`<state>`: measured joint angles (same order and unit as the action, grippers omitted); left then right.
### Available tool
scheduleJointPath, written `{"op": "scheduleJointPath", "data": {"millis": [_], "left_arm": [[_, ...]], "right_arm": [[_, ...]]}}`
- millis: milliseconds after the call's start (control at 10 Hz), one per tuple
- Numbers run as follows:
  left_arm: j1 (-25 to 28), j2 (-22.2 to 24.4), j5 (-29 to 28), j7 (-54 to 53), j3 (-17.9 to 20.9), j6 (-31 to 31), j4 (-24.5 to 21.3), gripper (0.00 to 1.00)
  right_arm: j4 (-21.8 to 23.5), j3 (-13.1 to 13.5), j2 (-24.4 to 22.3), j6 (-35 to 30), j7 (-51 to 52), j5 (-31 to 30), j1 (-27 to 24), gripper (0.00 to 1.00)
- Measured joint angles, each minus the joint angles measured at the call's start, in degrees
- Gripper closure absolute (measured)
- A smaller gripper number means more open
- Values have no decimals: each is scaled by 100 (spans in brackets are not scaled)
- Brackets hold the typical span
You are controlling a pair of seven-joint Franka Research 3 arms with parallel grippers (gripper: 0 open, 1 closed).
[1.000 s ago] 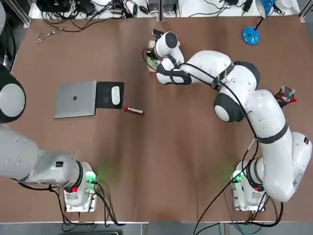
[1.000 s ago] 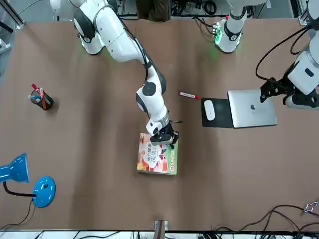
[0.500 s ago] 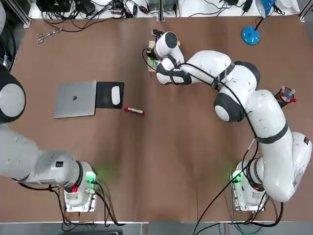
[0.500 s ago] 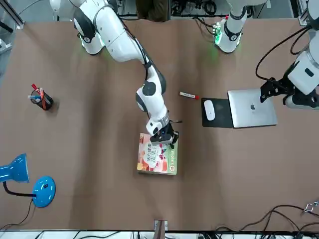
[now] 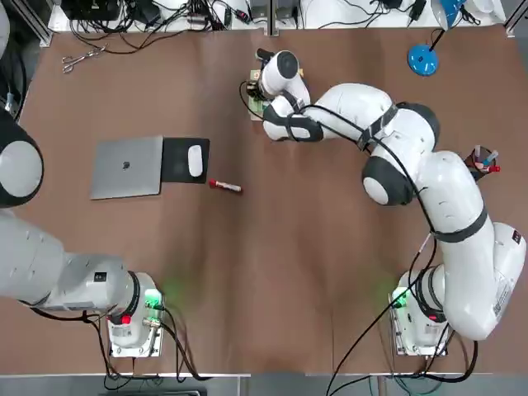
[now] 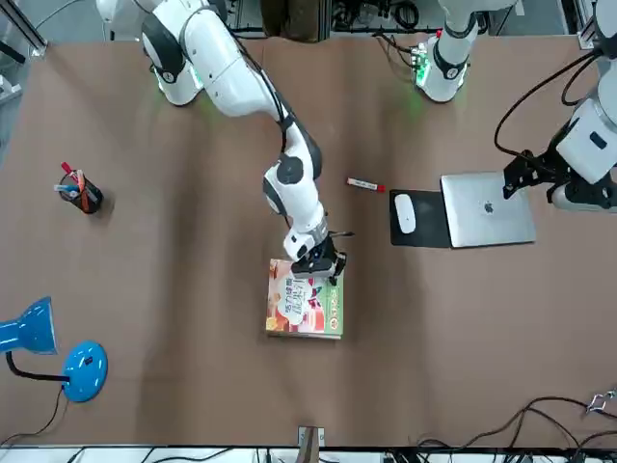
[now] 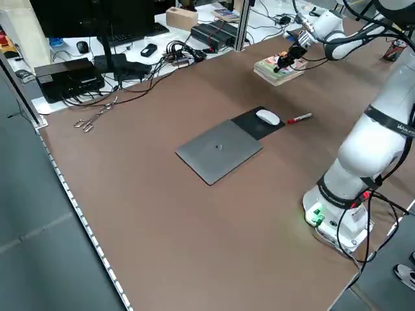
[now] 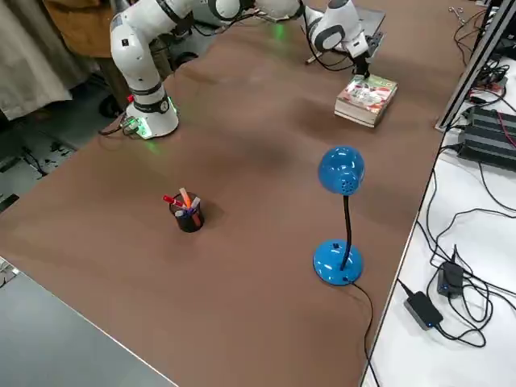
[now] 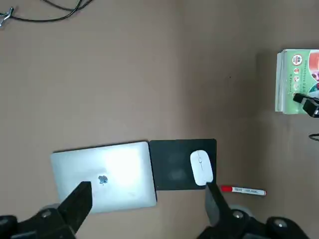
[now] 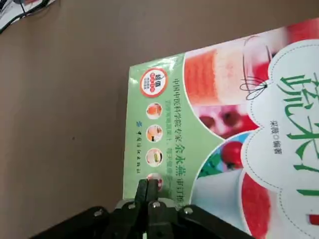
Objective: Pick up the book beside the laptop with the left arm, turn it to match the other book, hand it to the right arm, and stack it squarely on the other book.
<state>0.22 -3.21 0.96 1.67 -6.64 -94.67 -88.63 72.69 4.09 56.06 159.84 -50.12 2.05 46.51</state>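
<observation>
The colourful book (image 6: 304,299) lies flat at the far middle of the table and fills the right wrist view (image 10: 224,124). My right gripper (image 6: 320,265) is shut, and its tips (image 10: 148,191) rest on the green corner of the cover, with nothing between the fingers. The other book is under it with its cover hidden; only the stack's thick edge (image 8: 356,111) shows. My left gripper (image 9: 147,201) is open and hangs high over the silver laptop (image 5: 126,167), far from the books.
A black mousepad (image 5: 176,161) with a white mouse (image 5: 195,160) sits beside the laptop, and a red marker (image 5: 224,186) lies nearby. A blue lamp (image 6: 67,357) and a pen cup (image 6: 79,193) stand on the robot's right. Scissors (image 5: 78,59) lie at the far left.
The right wrist has shifted slightly over the book, with its fingers still shut. The book and the left arm have not visibly moved.
</observation>
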Motion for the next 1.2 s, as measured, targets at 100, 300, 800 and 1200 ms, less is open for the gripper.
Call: {"op": "scheduleJointPath", "data": {"millis": [100, 300, 800, 1200], "left_arm": [[0, 0, 0, 0, 0, 0, 0, 0], [0, 0, 0, 0, 0, 0, 0, 0], [-5, -1, 0, 0, -2, 0, 0, 0], [-7, -1, 0, 0, -2, 0, 1, 0]], "right_arm": [[1, -1, -39, -9, 0, 1, 0, 98], [-1, 10, -173, -161, -2, 6, -9, 98], [-22, -16, -1177, -1961, 334, 9, -778, 93], [-28, -566, -2033, -3645, 1237, 8, -2025, 41]]}}
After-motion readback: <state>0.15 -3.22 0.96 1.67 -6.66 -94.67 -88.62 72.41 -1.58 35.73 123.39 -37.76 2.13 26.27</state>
